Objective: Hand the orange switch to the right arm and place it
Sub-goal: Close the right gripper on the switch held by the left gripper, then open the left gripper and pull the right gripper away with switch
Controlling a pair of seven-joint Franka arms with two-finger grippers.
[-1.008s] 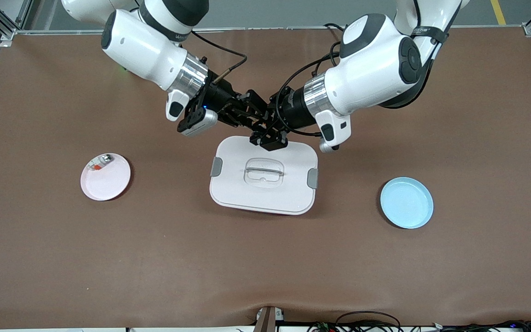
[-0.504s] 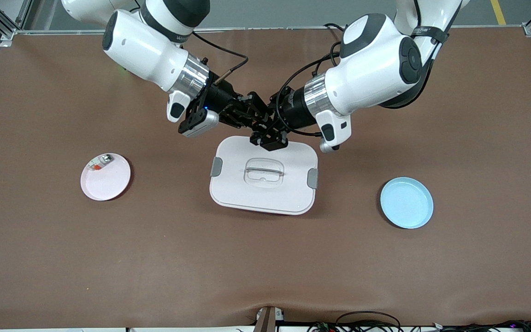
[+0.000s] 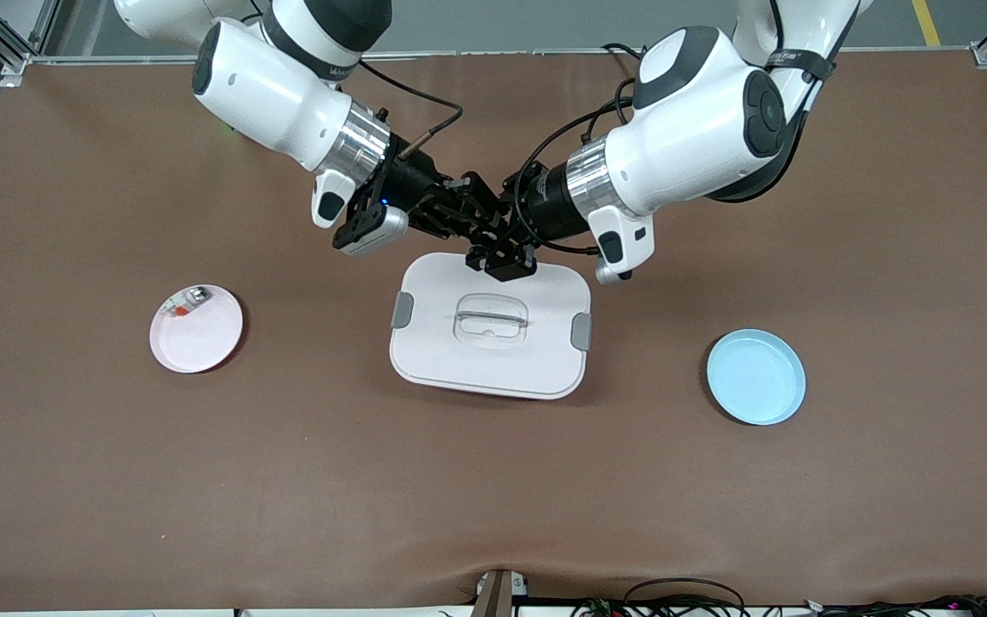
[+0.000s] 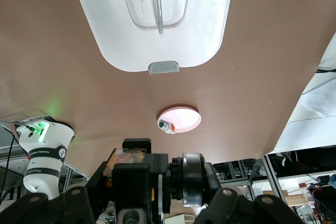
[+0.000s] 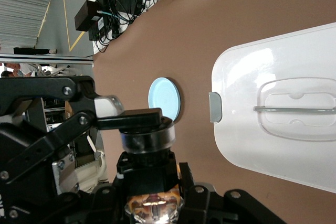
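Both grippers meet in the air over the edge of the white lidded box (image 3: 425,351) that lies toward the robots' bases. The orange switch (image 4: 157,179) is a black block with orange trim and a silver-ringed round end, and it is held between them. My left gripper (image 3: 498,244) is shut on its ringed end (image 5: 147,136). My right gripper (image 3: 466,218) is shut on its block end (image 5: 149,174). In the front view the black fingers hide the switch.
A pink plate (image 3: 202,338) with a small silver-and-clear piece (image 3: 187,302) sits toward the right arm's end of the table. A light blue plate (image 3: 756,377) lies bare toward the left arm's end. The box has a clear handle (image 3: 491,320) on its lid.
The right gripper's jaws have shut on the switch. Both arms have held nearly the same place, with the right arm nudged slightly toward the left gripper.
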